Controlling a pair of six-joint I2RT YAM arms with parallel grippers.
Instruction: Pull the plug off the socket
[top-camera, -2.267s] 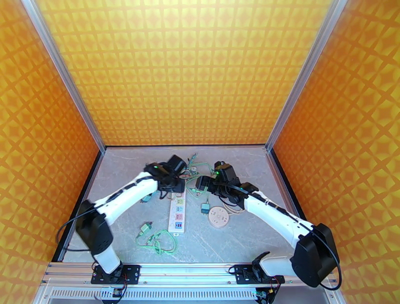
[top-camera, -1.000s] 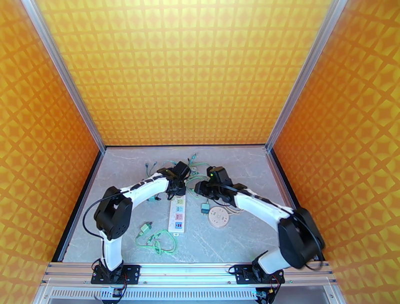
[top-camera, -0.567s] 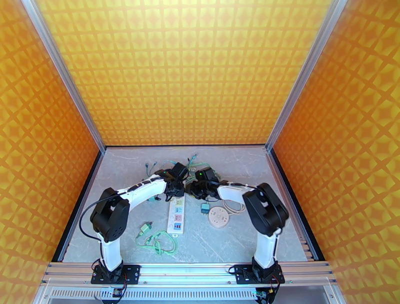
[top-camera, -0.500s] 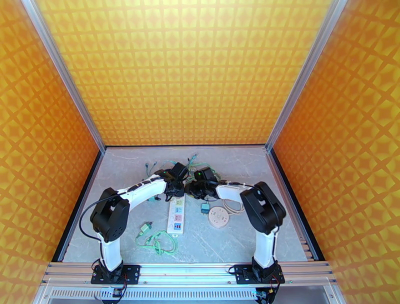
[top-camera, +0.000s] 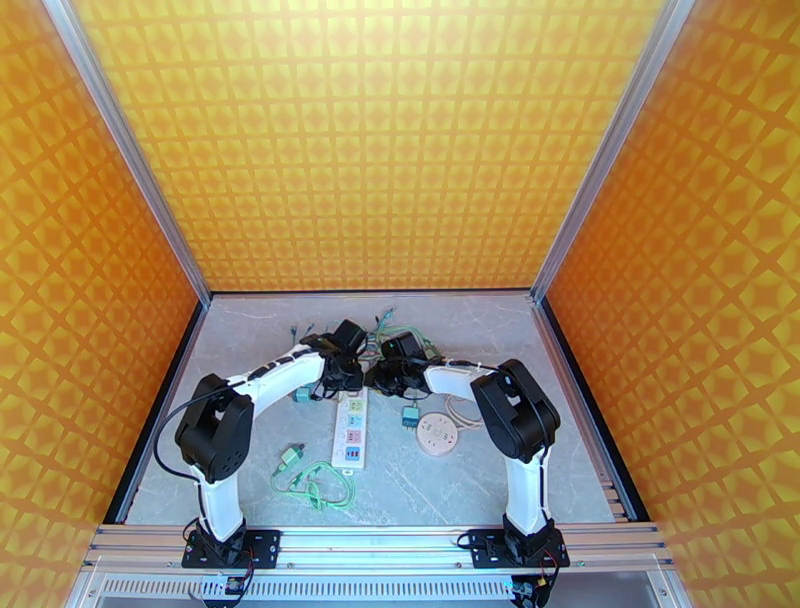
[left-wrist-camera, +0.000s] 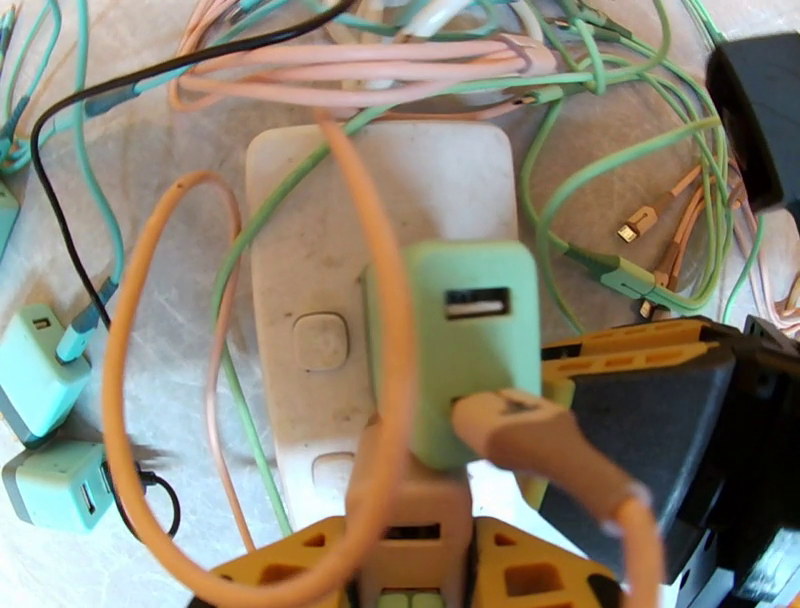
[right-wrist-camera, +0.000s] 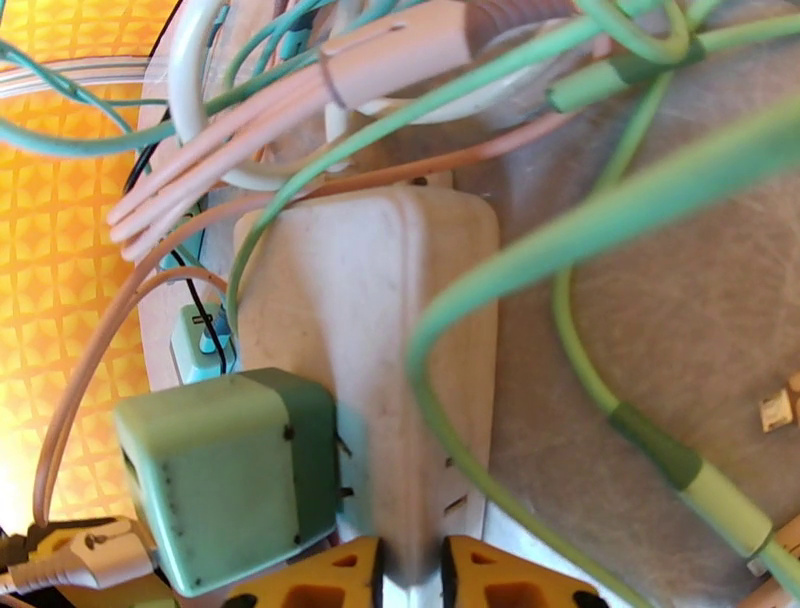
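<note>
On the tabletop (top-camera: 480, 490), seen from above, both arms bend inward and meet at the far end of a white power strip (top-camera: 353, 432). The left pincer (top-camera: 345, 375) and right pincer (top-camera: 380, 377) are low and just beside each other among tangled cables. A round socket disc (top-camera: 437, 435) lies right of the strip, and a green cable loop (top-camera: 318, 487) lies left of its near end.

From the left wrist, a green plug (left-wrist-camera: 470, 340) stands in the strip (left-wrist-camera: 300, 270) with an orange connector (left-wrist-camera: 520, 440) pushed into its face. Nearer the camera, the left pincer (left-wrist-camera: 408, 545) is clamped on a peach plug (left-wrist-camera: 410, 500), its yellow fingers (left-wrist-camera: 290, 570) tight on either side. The right arm's yellow and black finger (left-wrist-camera: 620, 360) sits just right of the green plug.

From the right wrist, the green plug (right-wrist-camera: 220, 480) juts from the strip (right-wrist-camera: 380, 300). The right pincer (right-wrist-camera: 412, 572) has its tips close together with the strip's white edge in the narrow gap. I cannot tell whether they press it.
</note>
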